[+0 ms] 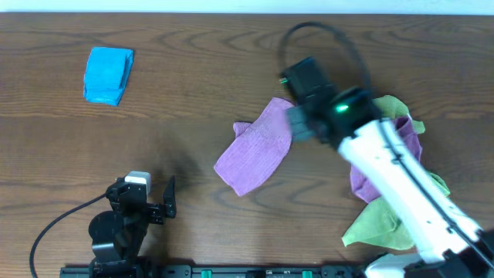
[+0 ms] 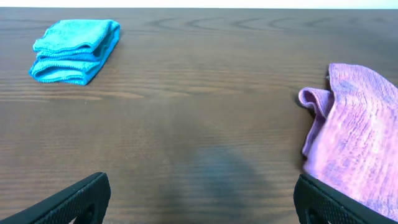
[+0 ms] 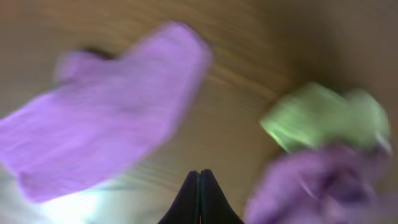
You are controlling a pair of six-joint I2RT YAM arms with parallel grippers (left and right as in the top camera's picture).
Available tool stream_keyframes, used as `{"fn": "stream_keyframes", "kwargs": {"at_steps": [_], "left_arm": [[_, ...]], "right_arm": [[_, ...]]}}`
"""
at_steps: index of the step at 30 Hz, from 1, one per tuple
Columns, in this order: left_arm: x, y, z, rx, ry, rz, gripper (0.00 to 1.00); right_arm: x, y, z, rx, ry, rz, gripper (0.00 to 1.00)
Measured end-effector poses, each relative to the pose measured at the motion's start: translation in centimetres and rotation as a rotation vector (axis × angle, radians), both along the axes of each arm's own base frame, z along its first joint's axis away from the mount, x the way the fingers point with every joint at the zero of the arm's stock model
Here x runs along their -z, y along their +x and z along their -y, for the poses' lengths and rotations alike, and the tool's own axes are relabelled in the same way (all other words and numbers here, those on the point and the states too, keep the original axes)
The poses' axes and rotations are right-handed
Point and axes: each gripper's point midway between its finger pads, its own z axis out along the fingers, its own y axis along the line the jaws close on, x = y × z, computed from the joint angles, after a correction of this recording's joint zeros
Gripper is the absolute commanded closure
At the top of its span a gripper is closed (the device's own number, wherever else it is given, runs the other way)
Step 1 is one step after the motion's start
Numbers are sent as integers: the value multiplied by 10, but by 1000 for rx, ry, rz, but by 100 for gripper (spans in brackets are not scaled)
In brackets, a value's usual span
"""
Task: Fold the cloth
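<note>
Cloth [image 1: 255, 154] lies just left of the right end effector [image 3: 199, 175], whose fingers meet, holding nothing.

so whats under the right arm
A green cloth and a bunched purple cloth stick out from beneath the right arm. How they overlap under it is covered.

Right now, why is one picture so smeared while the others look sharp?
Right wrist view: heavy motion blur, so the purple cloth and green cloth are smears; only the shut jaws look sharp. Overhead view: crisp table, slight blur near the tip of the right arm. Left wrist view: sharp, the blue cloth in clear detail, with a soft shadow on the table.
</note>
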Motion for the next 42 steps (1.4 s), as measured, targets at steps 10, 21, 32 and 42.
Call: {"fn": "stream_keyframes", "kwargs": {"at_steps": [10, 21, 32, 42], "left_arm": [[0, 0, 0, 0, 0, 0, 5], [0, 0, 0, 0, 0, 0, 5], [0, 0, 0, 0, 0, 0, 5], [0, 0, 0, 0, 0, 0, 5]], "right_arm": [[-2, 8, -12, -32, 187, -27, 25], [89, -37, -151, -398, 164, -207, 44], [163, -69, -201, -518, 75, -283, 46], [190, -69, -190, -488, -41, -292, 54]]}}
